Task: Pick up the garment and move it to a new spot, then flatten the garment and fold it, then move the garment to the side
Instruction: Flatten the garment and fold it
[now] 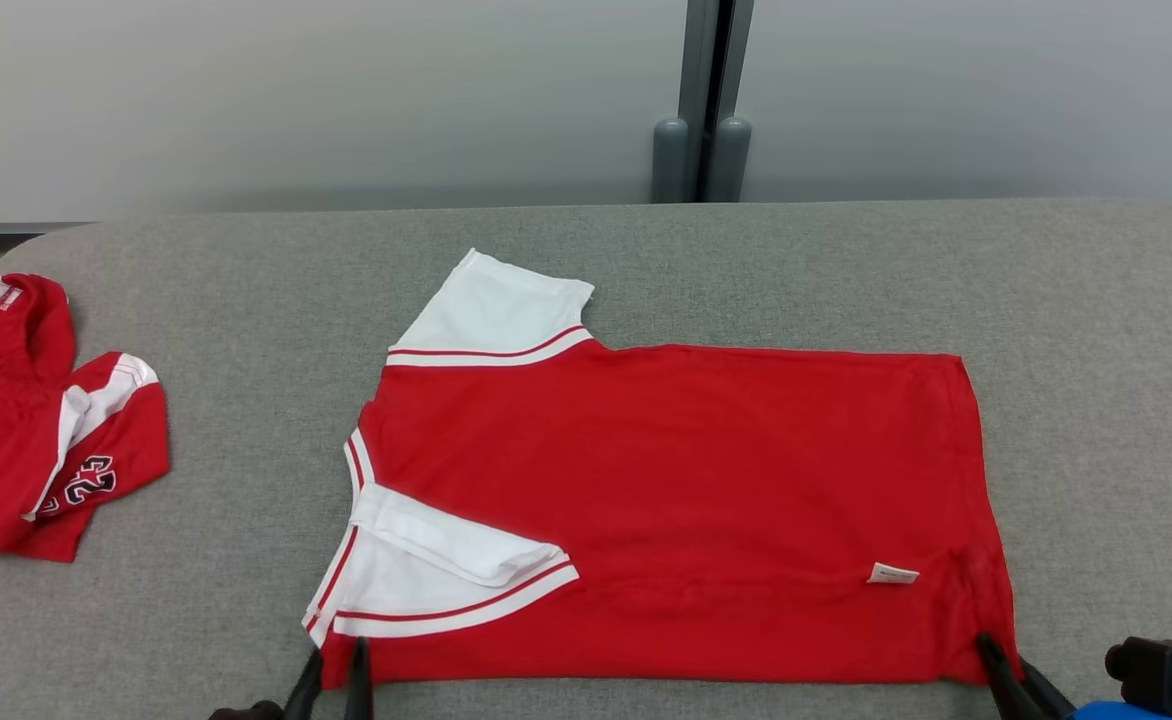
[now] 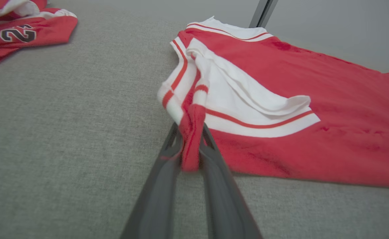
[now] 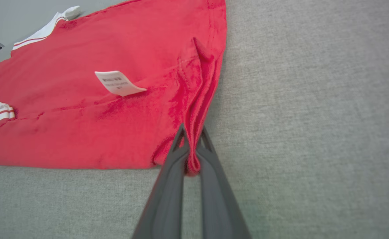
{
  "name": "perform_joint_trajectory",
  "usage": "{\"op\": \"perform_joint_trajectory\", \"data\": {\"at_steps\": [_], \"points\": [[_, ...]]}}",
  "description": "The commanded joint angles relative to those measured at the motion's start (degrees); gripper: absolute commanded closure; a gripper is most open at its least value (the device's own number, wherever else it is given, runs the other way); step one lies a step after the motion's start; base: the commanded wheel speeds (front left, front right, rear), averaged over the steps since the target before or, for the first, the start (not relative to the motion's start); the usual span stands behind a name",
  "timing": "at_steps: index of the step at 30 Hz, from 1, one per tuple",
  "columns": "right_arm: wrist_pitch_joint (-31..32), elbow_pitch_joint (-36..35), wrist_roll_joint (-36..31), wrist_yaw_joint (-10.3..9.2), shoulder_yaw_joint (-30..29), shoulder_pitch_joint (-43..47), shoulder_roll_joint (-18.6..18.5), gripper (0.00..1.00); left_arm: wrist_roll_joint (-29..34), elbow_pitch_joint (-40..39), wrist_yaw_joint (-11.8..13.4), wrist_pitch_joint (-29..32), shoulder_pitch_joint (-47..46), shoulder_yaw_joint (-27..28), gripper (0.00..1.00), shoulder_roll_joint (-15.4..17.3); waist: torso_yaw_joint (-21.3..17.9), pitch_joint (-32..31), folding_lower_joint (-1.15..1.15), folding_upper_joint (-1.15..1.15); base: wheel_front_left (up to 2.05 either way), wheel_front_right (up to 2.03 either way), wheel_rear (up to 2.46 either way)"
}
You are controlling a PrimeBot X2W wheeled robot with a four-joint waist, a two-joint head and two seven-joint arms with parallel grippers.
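Red garment [image 1: 666, 480] with white sleeves lies spread flat at the centre of the grey worktop [image 1: 246, 300], collar end to the left. The left end effector [image 2: 190, 132] stands narrow, with the garment's near left corner bunched between its fingers. The right end effector [image 3: 192, 134] is clamped on the near right hem corner. A second red jersey [image 1: 36, 440] lies crumpled at the far left, well apart.
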Motion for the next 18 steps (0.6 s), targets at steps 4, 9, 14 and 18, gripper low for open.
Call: {"op": "perform_joint_trajectory", "data": {"at_steps": [4, 9, 14, 18], "points": [[-1.8, -0.9, -1.3, 0.03, -1.2, -1.7, 0.1, 0.00, 1.0, 0.2, 0.3, -1.2, -1.7, 0.9, 0.00, 0.5, -0.6, 0.1, 0.00, 0.00, 0.00, 0.00, 0.00], [-5.8, -1.8, -2.6, 0.03, -2.4, -5.3, -0.3, 0.00, 2.9, -1.3, 0.4, -1.9, -4.2, 3.1, 0.00, 1.6, -1.3, -0.1, 0.00, 0.00, 0.00, 0.00, 0.00], [-9.4, -1.9, -4.0, 0.03, -3.3, -8.8, 0.6, 0.00, 5.7, -4.7, 1.0, -2.1, -6.2, 5.9, 0.00, 1.8, -1.8, -0.4, 0.00, 0.00, 0.00, 0.00, 0.00], [-11.8, -1.9, -5.0, 0.03, -2.9, -11.0, 1.3, 0.00, 7.8, -7.2, 0.9, -2.1, -7.0, 8.1, 0.00, 1.9, -2.0, -0.9, 0.00, 0.00, 0.00, 0.00, 0.00]]}}
